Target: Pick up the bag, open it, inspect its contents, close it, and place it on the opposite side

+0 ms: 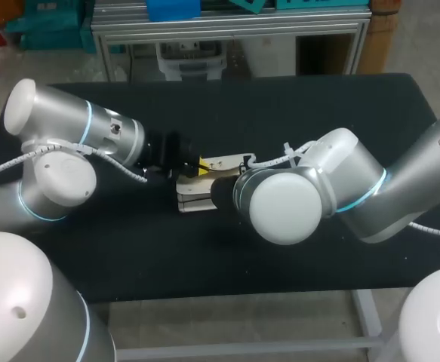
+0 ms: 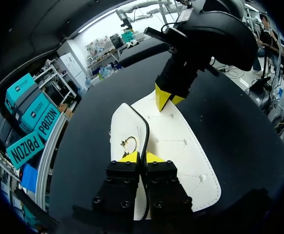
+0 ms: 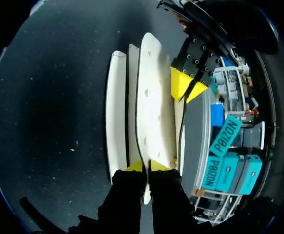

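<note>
Bag (image 1: 192, 202) at middle of table (image 1: 295, 113)

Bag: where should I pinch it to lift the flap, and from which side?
Pinch the flap by its thin rim, end-on from either short end, where the left pincer and right pincer sit. The bag is held partly open, so a rim looks pinchable.

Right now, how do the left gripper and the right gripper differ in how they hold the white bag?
The left gripper pinches the bag at the end with the gold clasp; the right gripper pinches the opposite end. In the head view the left gripper's yellow tips show; the right gripper's hide behind its wrist. Both are shut on the bag.
</note>
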`<state>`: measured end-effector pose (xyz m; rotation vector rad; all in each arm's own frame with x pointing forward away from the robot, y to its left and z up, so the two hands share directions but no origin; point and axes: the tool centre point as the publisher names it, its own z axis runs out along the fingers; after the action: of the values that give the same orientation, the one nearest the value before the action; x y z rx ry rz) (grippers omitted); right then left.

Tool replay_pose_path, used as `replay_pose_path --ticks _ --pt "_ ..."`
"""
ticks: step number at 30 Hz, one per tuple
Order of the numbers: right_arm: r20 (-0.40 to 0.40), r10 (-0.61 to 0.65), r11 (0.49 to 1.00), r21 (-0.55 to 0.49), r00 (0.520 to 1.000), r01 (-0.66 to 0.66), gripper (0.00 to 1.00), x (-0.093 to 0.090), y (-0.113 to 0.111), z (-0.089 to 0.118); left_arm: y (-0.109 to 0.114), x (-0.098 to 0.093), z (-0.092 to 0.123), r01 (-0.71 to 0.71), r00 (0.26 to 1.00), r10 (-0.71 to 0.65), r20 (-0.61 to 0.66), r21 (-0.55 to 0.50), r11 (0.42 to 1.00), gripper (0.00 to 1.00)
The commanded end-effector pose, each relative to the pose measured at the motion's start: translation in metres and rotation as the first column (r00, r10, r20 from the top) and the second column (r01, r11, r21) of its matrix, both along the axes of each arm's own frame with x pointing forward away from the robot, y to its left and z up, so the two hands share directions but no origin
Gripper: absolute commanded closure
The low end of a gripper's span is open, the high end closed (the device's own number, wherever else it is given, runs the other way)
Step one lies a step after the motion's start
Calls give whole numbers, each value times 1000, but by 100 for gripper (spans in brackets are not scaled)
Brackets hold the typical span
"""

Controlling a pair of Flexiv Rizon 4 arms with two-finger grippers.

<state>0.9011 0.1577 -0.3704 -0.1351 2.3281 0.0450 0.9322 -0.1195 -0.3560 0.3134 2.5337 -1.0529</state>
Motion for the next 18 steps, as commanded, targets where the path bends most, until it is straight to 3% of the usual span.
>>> replay_pose_path --ticks 1,11,18 --pt "121 6 1000 20 993 -8 100 -1 -3 -3 1 -7 -5 0 1000 0 -12 6 1000 100" --pt "121 6 1000 20 993 -8 100 -1 -3 -3 -18 -1 -11 40 998 -40 -41 5 999 100" --pt "121 6 1000 20 993 -8 100 -1 -3 -3 3 -3 -7 14 1000 -14 -23 17 1000 100"
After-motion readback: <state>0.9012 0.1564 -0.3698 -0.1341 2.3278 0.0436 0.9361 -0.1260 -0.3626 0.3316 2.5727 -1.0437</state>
